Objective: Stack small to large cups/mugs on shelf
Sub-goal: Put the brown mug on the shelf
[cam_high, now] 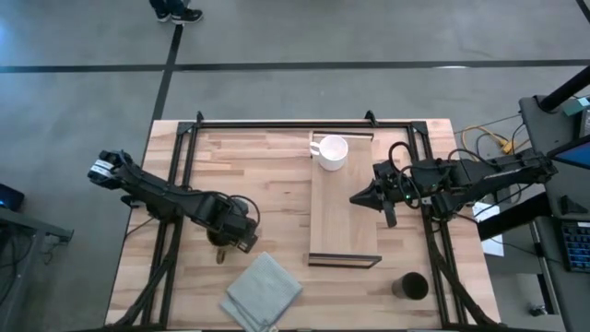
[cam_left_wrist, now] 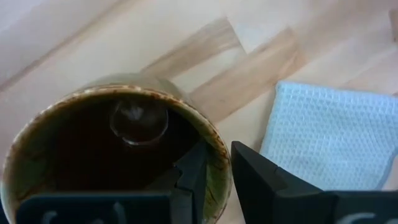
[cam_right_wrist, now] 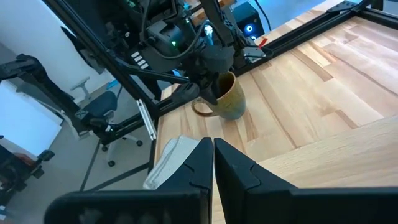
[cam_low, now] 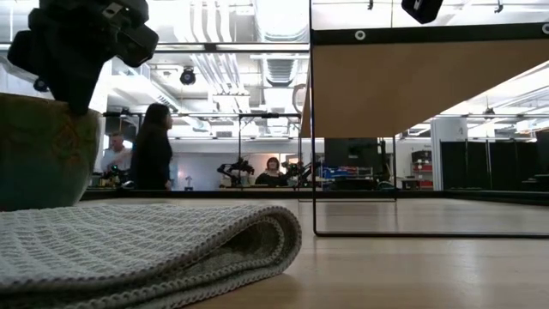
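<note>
The left tool [cam_left_wrist: 214, 177] pinches only the rim of the glossy brown mug with a handle [cam_right_wrist: 226, 96]. It could slip and drop on the wooden counter [cam_high: 277, 184]. The right tool [cam_high: 361, 199] is closed and empty.

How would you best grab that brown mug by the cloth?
By the rim, from above. The brown mug stands upright with its mouth open, and its handle points sideways. The left gripper already straddles the wall, one finger inside, one outside. The right gripper waits over the shelf.

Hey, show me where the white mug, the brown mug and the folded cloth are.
white mug [cam_high: 332, 152], high view, on its open top, at the shelf's far end.
brown mug [cam_right_wrist: 229, 96], right wrist view, on its side wall.
folded cloth [cam_high: 264, 290], high view, on its middle.
</note>
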### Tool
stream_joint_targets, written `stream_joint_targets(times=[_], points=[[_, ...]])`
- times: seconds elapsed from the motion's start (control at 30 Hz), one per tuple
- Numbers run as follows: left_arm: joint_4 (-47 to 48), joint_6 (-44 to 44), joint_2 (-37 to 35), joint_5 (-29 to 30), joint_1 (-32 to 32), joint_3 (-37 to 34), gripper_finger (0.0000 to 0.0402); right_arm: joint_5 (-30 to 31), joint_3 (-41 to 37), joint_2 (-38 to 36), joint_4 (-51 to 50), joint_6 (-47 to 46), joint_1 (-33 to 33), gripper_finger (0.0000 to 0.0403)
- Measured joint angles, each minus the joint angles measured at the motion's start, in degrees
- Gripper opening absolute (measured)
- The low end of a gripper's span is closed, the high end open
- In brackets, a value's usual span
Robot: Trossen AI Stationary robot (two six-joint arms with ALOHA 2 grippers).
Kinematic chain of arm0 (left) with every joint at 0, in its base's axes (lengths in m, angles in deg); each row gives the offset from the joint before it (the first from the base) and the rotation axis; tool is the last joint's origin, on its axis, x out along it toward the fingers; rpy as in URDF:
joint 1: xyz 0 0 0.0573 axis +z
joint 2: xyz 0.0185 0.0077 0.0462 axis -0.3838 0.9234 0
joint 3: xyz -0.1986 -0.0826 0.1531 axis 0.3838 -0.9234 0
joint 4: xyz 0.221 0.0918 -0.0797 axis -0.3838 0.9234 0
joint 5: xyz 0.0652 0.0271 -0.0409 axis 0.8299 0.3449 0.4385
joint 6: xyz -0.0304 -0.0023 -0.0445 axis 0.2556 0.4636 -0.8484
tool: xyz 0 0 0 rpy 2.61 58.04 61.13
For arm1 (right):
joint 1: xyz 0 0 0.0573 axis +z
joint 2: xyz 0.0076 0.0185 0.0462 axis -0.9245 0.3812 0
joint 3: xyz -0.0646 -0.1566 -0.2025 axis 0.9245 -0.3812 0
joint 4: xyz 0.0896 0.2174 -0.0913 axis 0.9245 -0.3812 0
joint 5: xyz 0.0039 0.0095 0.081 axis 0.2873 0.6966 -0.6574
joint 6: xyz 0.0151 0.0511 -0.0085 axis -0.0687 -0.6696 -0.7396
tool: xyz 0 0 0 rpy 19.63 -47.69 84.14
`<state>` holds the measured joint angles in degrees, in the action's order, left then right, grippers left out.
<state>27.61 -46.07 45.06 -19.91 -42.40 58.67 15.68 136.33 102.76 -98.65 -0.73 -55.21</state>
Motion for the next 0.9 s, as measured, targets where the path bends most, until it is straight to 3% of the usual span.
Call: stream_joint_targets(times=[0.4,0.57,0.8,0.9], points=[[4.93,0.09,0.0,-2.28,-0.01,0.0,0.0059,0.0,0.0,0.0,0.01,0.0,0.0,0.0009],[5.95,4.32,0.02,-2.2,0.0,0.0,0.0058,-0.02,0.0,0.0,0.02,0.0,0.0,0.0009],[5.88,7.79,0.33,-1.65,0.0,0.0,0.0012,0.0,0.0,0.0,0.04,0.0,0.0,0.0009],[5.87,9.36,0.33,-1.35,0.0,0.01,0.001,0.0,0.0,0.0,0.04,0.0,0.0,0.0009]])
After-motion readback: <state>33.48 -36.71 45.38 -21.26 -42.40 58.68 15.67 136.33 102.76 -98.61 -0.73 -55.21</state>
